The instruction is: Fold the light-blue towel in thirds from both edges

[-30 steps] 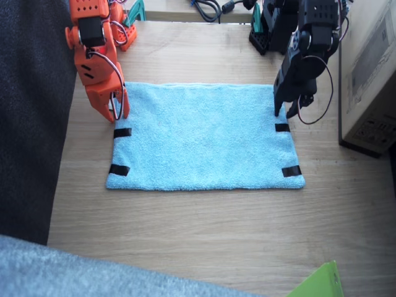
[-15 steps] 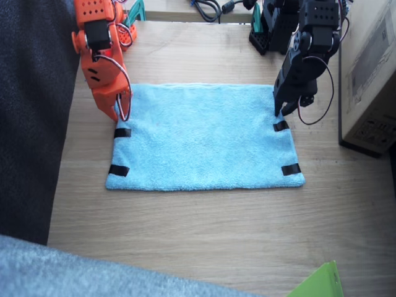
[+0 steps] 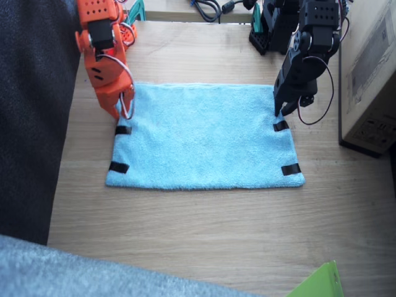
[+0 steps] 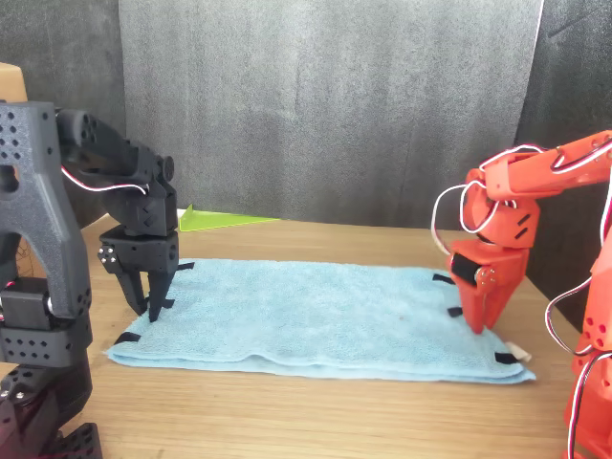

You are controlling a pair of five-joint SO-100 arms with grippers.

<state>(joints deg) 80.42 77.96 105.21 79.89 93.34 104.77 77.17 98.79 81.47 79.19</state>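
Observation:
The light-blue towel (image 3: pixel 204 136) (image 4: pixel 316 316) lies flat on the wooden table. Black tape strips (image 3: pixel 122 130) (image 3: pixel 281 125) mark its two short edges. My right gripper (image 3: pixel 121 112) (image 4: pixel 481 323), on the orange arm, stands tip-down on one short edge near the far corner. Its jaws are pinched together on the cloth. My left gripper (image 3: pixel 279 112) (image 4: pixel 151 312), on the black arm, stands tip-down on the opposite short edge. Its fingertips meet on the towel beside a tape strip. A small white tag (image 4: pixel 519 352) sticks out at one corner.
A cardboard box (image 3: pixel 371 74) stands close beside the left arm. Dark grey fabric (image 3: pixel 31 124) hangs past the table edge on the right arm's side. Grey-blue fabric (image 3: pixel 93 272) covers the near corner. A green sheet (image 3: pixel 318 284) lies at the near edge. Cables (image 3: pixel 207 7) lie at the back.
My right gripper has shifted toward the towel's far corner and narrowed its jaws, tugging that edge slightly. The tape strip by the left gripper tilted a little.

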